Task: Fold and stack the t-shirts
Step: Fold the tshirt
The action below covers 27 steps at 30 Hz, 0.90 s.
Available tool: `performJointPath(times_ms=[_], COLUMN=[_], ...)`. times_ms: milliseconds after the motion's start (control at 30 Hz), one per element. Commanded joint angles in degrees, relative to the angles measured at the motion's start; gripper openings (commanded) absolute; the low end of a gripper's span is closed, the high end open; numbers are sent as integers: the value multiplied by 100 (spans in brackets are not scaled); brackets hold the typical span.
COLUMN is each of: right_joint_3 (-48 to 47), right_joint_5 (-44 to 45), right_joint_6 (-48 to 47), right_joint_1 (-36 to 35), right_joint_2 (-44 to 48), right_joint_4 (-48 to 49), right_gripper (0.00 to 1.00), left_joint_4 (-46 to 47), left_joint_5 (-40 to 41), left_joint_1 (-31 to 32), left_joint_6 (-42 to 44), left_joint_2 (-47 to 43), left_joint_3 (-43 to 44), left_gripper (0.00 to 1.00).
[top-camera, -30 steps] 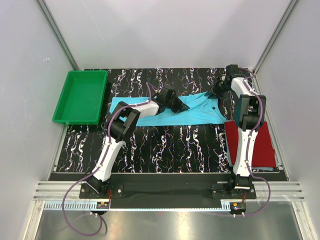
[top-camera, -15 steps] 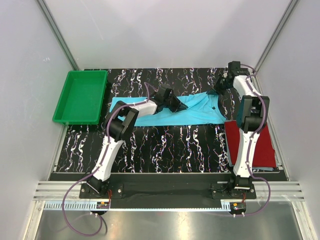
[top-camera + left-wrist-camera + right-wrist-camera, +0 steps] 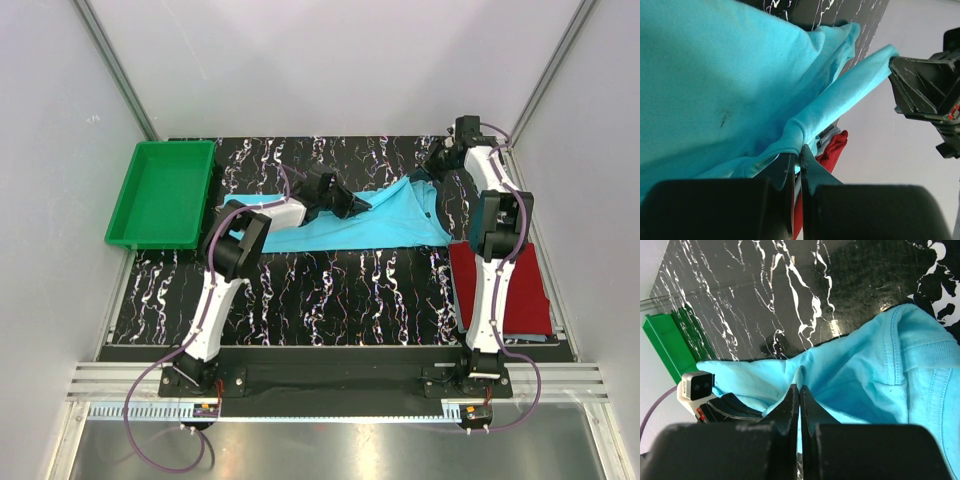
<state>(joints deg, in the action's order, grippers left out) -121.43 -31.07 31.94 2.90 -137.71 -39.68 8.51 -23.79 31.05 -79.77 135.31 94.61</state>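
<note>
The turquoise t-shirt (image 3: 390,225) lies stretched across the back of the black marbled mat, its far edge pulled up off the surface. My left gripper (image 3: 350,206) is shut on a fold of that edge near the shirt's middle; the left wrist view shows the pinch (image 3: 797,150). At the shirt's right end by the collar, my right gripper (image 3: 432,170) is shut on a small ridge of turquoise cloth (image 3: 800,377). The dark red t-shirt (image 3: 528,295) lies folded at the right front, partly under the right arm.
A green plastic tray (image 3: 160,195) stands at the back left, touching the mat's edge. Bare marbled mat (image 3: 330,290) lies in front of the turquoise shirt. White walls close in the back and both sides.
The right gripper has closed on the turquoise shirt's far right edge. Both grippers have shifted toward the back, and the shirt's far edge now rises off the mat between them.
</note>
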Motion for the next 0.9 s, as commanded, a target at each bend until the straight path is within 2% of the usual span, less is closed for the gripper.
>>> performJointPath(times_ms=[0,233,867], right_joint_3=[-346,-198,1094], right_joint_5=[-180,-198,101], right_joint_6=[172,207,277], right_joint_1=[-52,-52,-44], right_joint_2=[-133,-72,1132], right_joint_4=[101,66,-145], right_gripper=[0,0,1], left_joint_4=[361,423,502], left_joint_5=[-266,-468,-811], left_joint_1=[-37,-46,-108], left_joint_6=[-127,-224,-285], left_joint_2=[-259,-153,-725], left_joint_3=[-74,40,-760], left_gripper=[0,0,2])
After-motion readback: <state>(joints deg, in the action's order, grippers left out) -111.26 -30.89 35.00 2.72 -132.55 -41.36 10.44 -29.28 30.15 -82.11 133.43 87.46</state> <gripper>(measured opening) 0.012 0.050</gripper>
